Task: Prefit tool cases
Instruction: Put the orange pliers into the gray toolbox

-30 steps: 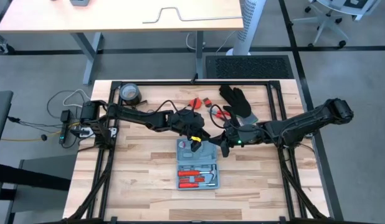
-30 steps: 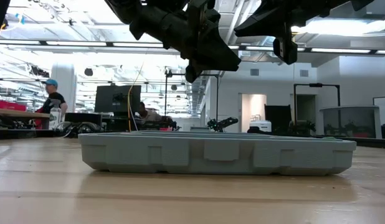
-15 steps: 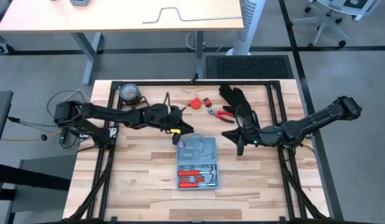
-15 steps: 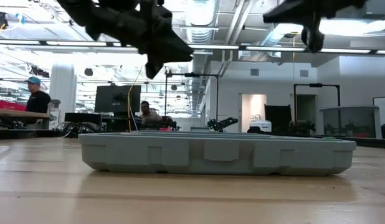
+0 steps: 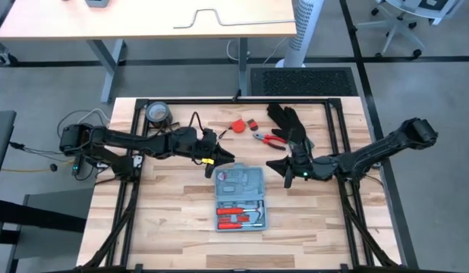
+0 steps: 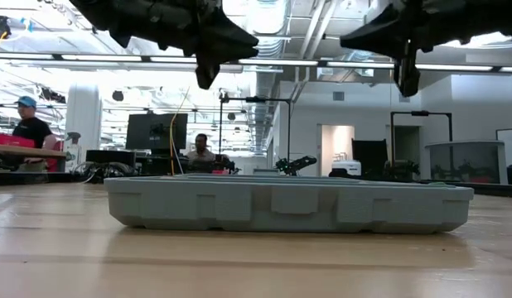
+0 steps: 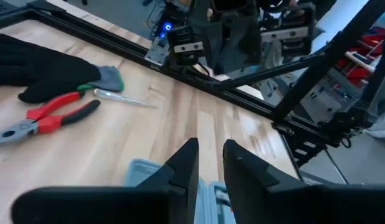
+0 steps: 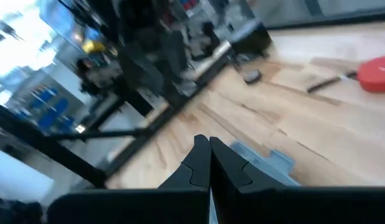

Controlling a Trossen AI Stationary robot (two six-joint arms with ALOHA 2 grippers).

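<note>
Both arms have drawn back from the tool case [image 5: 240, 197] over the past second, the left claw [image 5: 212, 163] now hovering just off its far-left corner with fingers [image 7: 183, 165] a narrow gap apart and empty, the right claw [image 5: 286, 167] to its far right with fingers [image 8: 197, 163] pressed together on nothing. Lying open mid-desk [image 5: 174, 220], the light-blue case shows grey-blue moulded slots and red-handled tools in its near half; no lettering is legible.
</note>
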